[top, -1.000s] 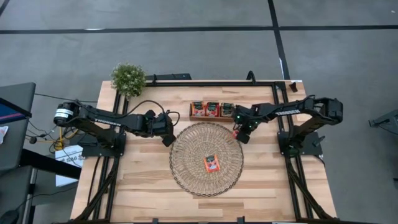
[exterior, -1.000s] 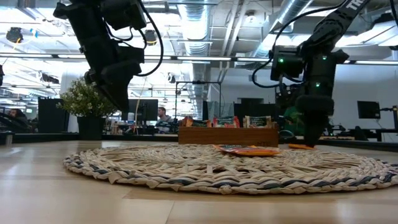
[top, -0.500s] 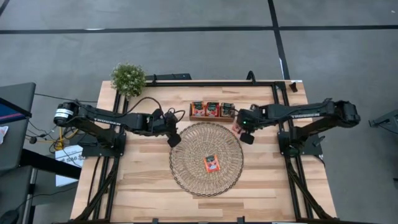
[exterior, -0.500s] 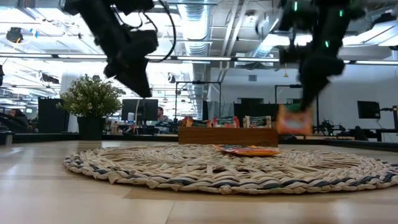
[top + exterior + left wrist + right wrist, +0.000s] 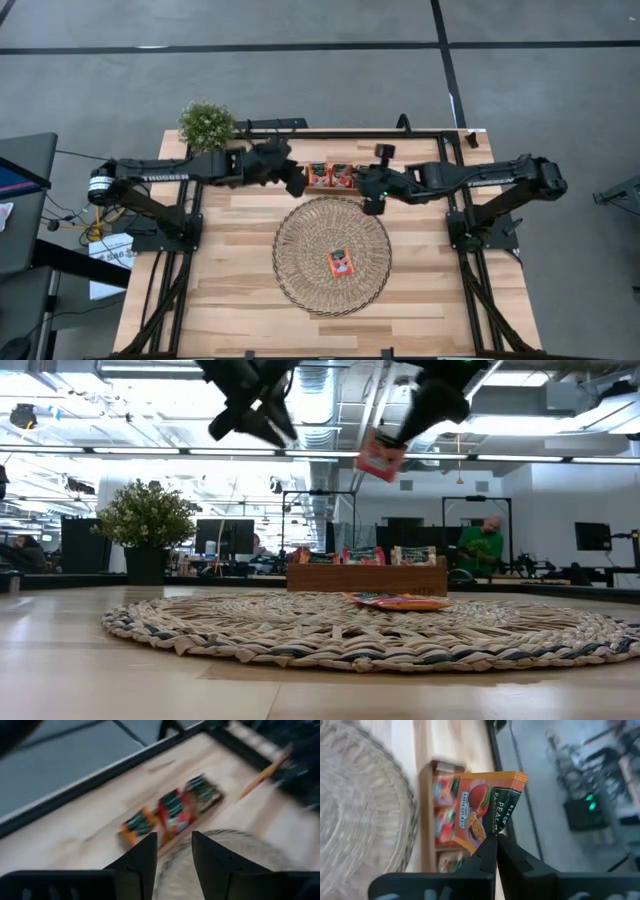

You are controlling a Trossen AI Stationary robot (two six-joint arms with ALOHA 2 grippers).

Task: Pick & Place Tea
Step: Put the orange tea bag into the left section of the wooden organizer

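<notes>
Right gripper (image 5: 495, 840), jaws pinched shut on a tea sachet (image 5: 487, 802) held high near the wooden tray (image 5: 335, 178), should descend level over the straw mat (image 5: 310, 290) before releasing; left gripper (image 5: 172, 852) hovers part-open, empty.

Orange tea sachet (image 5: 487, 805) pinched aloft, another (image 5: 341, 262) flat on mat, others (image 5: 340, 176) in tray

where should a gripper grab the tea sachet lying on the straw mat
Probably by one edge, coming straight down. The tea sachet lies flat, alone and uncovered on the woven mat, so nothing crowds it. The right gripper already holds another sachet pinched at its edge, hanging free, which suggests an edge pinch works.
</notes>
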